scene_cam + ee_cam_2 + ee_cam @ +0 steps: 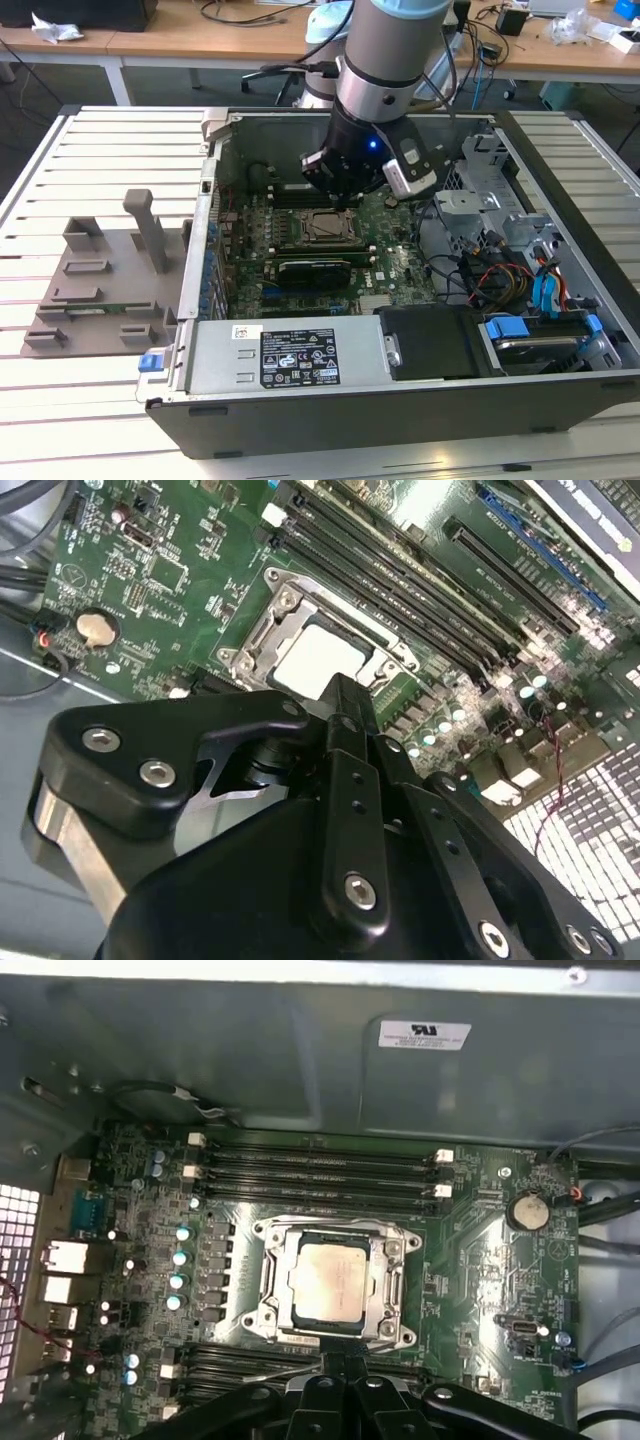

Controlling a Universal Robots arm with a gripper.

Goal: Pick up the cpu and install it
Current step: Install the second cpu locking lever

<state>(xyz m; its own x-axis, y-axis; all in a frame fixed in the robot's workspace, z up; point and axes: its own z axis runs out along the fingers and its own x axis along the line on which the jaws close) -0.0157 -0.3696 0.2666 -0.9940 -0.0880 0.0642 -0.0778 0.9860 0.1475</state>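
- Black gripper (345,705) links crowd the near part of the second wrist view; the fingers (348,720) look pressed together into one narrow tip, with nothing pinched between them.
- Its tip hangs well above the socket frame (315,645) edge, not touching it.
- Gripper (340,1370) links also show along the near edge of the first wrist view, just beside the socket frame (335,1285).
- One cpu (328,1282) sits flat inside that frame, silver top up, on the green board (480,1260). It also shows pale in the second wrist view (315,660).
- Four long black memory slots (320,1165) run beside the socket, between it and the grey case wall (250,1050).
- One round coin cell (528,1210) lies on the board, well apart from the socket.
- From the exterior view, the gripper (345,190) hangs inside the open case (400,400), over the cpu (325,228).
- One black card (312,270) lies just nearer than the socket.
- One labelled silver power unit (290,355) fills the case's near side.
- Blue clips (510,328) and bundled cables sit toward the exterior view's right.
- One grey fixture (110,285) with an upright post rests on the slatted white table (90,140), on the exterior view's left of the case.
- Wooden desks (200,40) with cables stand farthest back.
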